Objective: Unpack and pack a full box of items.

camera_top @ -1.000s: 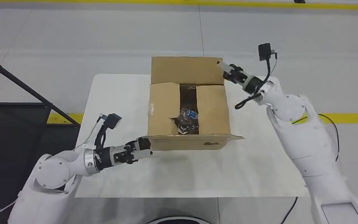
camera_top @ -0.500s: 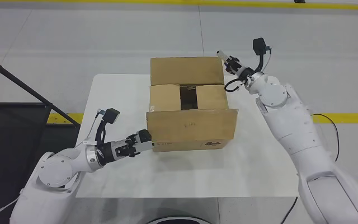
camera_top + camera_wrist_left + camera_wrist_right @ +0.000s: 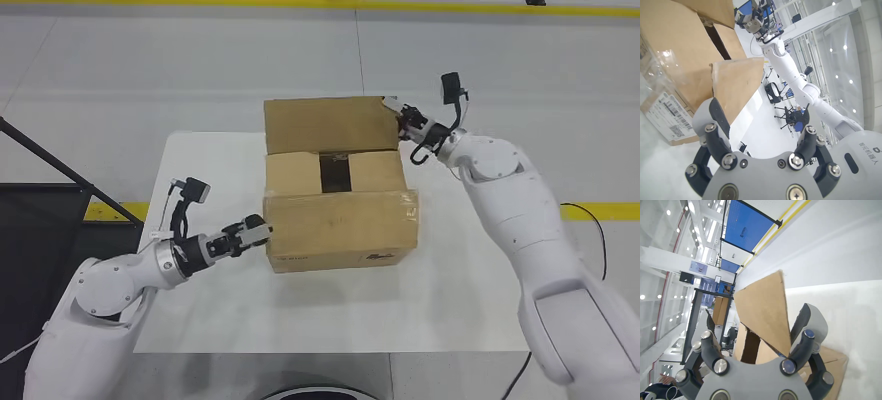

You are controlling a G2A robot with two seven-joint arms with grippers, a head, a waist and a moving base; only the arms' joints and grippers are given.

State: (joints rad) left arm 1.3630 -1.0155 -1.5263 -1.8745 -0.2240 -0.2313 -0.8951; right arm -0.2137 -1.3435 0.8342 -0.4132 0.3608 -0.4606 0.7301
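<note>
Left gripper (image 3: 760,103) spread wide, low at the near left corner of the box (image 3: 340,245), one finger (image 3: 719,115) against the edge of the near flap (image 3: 738,81), the other finger well clear. Nothing pinched, so it looks like a push or prop rather than a grasp. Right gripper (image 3: 756,309) also spread, up at the far right corner, with the far flap (image 3: 762,306) passing between its fingers and lying close to one of them, not clamped. The box sits mid-worktop (image 3: 210,180). The two side flaps (image 3: 295,172) are folded in, with a dark gap (image 3: 338,172) between them. Can't tell what's inside. The far flap stands up; the near flap leans inward over the side flaps. Judgement: this is the closing end of packing, one gripper per long flap, each at a corner for leverage to tip its flap inward over the side flaps. Risk: a flap slipping off an open finger.
</note>
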